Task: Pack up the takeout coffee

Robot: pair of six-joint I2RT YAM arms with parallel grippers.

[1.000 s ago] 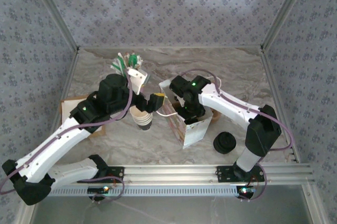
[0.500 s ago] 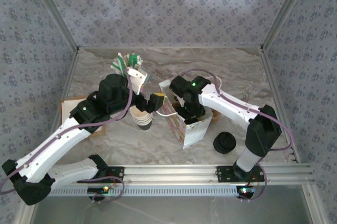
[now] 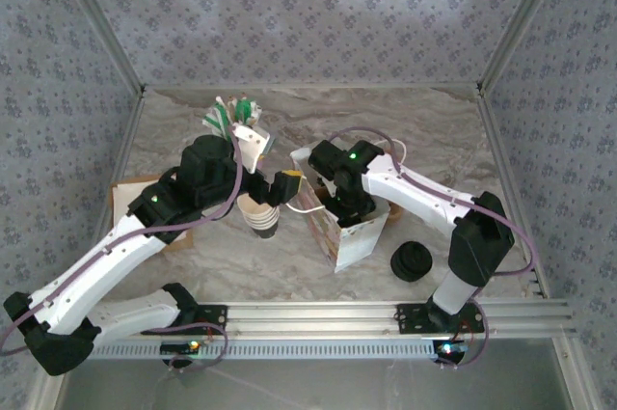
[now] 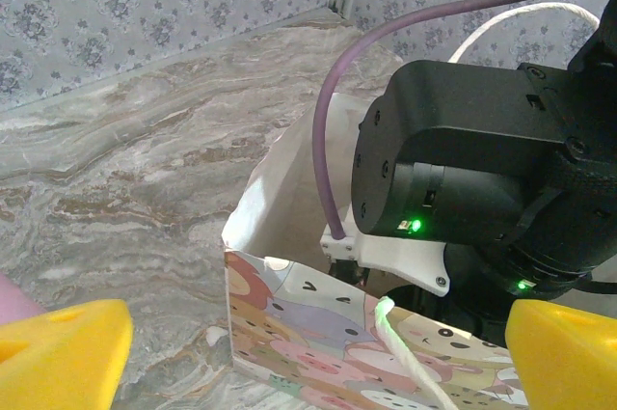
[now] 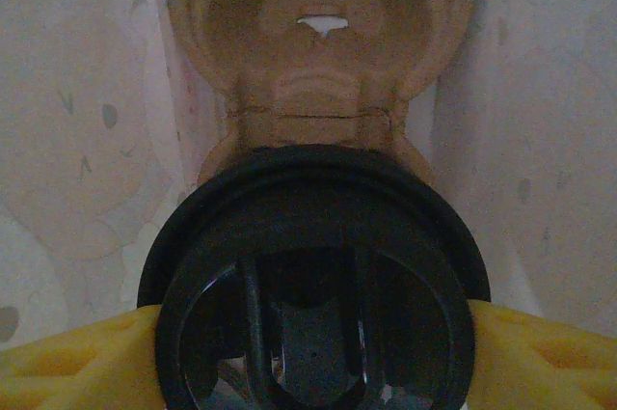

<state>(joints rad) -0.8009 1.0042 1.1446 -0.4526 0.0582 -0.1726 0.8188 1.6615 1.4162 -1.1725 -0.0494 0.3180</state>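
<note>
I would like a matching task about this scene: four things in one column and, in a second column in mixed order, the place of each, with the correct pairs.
Things:
1. takeout coffee
2. stack of black lids
3. stack of lidless cups
4. paper bag

Places:
A. on the table, right of the bag
B. standing open between the two stacks
C. held in the right gripper, inside the bag
D. left of the bag

Pairs: 1-C, 2-A, 3-D, 4-B

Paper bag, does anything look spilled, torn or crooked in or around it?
Nothing stands out. The paper bag stands upright and open, the right gripper holds the takeout coffee lidded inside it, and no spill shows on the table.
</note>
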